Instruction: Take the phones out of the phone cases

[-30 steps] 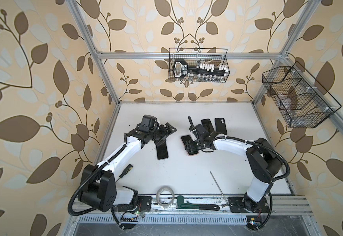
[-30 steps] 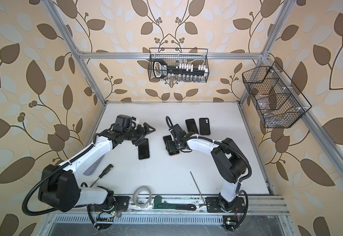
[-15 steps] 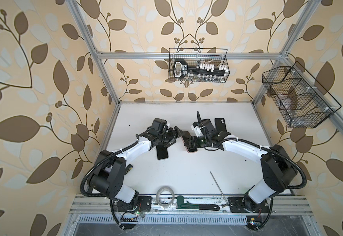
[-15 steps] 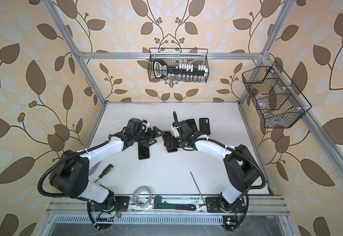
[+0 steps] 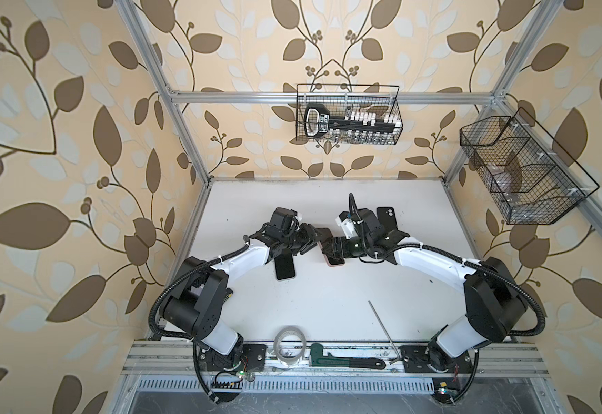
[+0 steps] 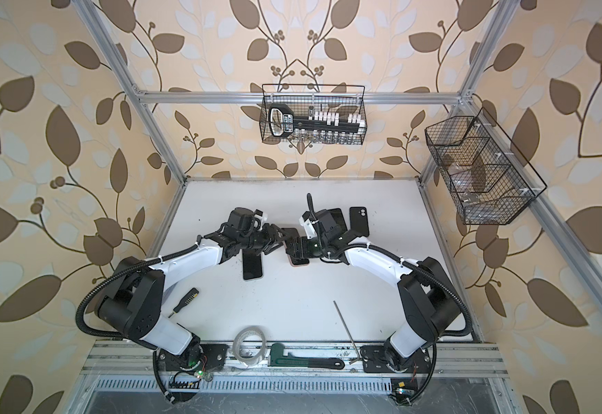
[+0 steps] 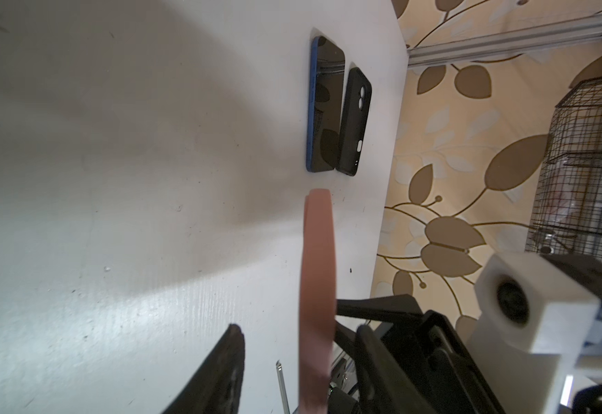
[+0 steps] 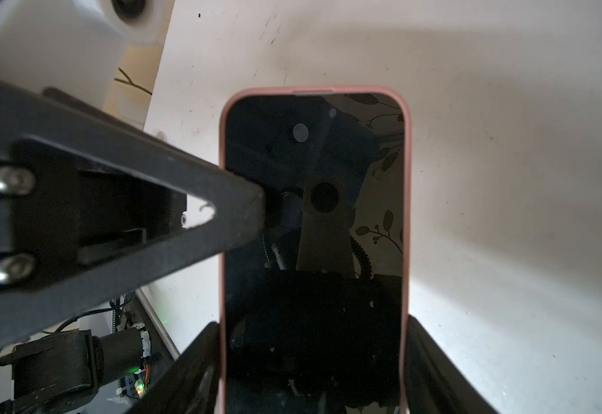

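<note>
Reaching in from the left, the left end effector (image 5: pixel 314 239) has come away from the bare phone (image 5: pixel 285 267) lying on the table (image 5: pixel 328 308) and moved across to the middle. Its jaws have narrowed much from their wide spread of a second ago. They now stand around the free end of the pink phone case (image 8: pixel 406 215), released, not yet clenched. In the left wrist view one finger (image 7: pixel 228 362) is apart from the edge of the case, while in the right wrist view a fingertip (image 8: pixel 246 204) touches the rim beside the screen. The phone (image 8: pixel 314 258) sits fully inside the case, so I judge that the peeling is only about to begin. On the right, the right end effector (image 5: pixel 332 250) keeps grasping the other end of the case by its two sides.

In both top views the two end effectors make one dark mass, so contact cannot be read there. Whether the case touches the table I cannot tell. The pads of the right fingers are cut off in the right wrist view. Far right, a blue phone (image 7: pixel 323 107) and an empty black case (image 7: pixel 355 118) lie side by side.
</note>
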You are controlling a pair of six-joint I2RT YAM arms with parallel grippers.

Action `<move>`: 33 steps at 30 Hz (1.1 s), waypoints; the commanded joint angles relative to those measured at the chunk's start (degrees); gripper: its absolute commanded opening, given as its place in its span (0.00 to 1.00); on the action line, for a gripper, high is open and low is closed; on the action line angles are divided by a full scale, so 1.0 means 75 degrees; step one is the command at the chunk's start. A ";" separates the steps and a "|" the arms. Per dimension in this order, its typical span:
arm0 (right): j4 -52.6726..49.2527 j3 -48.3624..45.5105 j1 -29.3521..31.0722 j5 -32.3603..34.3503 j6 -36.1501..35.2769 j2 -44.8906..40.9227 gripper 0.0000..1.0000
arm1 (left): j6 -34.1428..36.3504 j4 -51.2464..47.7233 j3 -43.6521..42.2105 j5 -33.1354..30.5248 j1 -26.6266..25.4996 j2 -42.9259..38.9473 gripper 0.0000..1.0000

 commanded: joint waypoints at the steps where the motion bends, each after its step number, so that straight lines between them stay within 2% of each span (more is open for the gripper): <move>1: 0.0396 -0.0099 -0.0003 -0.0219 0.0064 -0.0221 0.65 | 0.0003 0.0349 0.0065 0.0171 -0.0098 0.0059 0.42; 10: 0.0477 -0.0110 0.0040 -0.0313 0.0110 -0.0204 0.65 | -0.0102 0.0525 0.0088 0.0194 -0.0124 0.0199 0.33; 24: 0.0560 -0.0123 0.0113 -0.0424 0.0146 -0.0058 0.66 | -0.0315 0.0745 0.0099 0.0182 -0.0148 0.0234 0.03; 25: 0.0560 -0.0129 0.0123 -0.0411 0.0146 -0.0068 0.67 | -0.0337 0.0771 0.0100 0.0182 -0.0142 0.0234 0.00; 33: 0.0388 -0.0252 -0.0019 -0.0251 -0.0112 -0.0681 0.84 | -0.0595 0.1201 0.0043 0.0061 -0.0142 -0.0003 0.00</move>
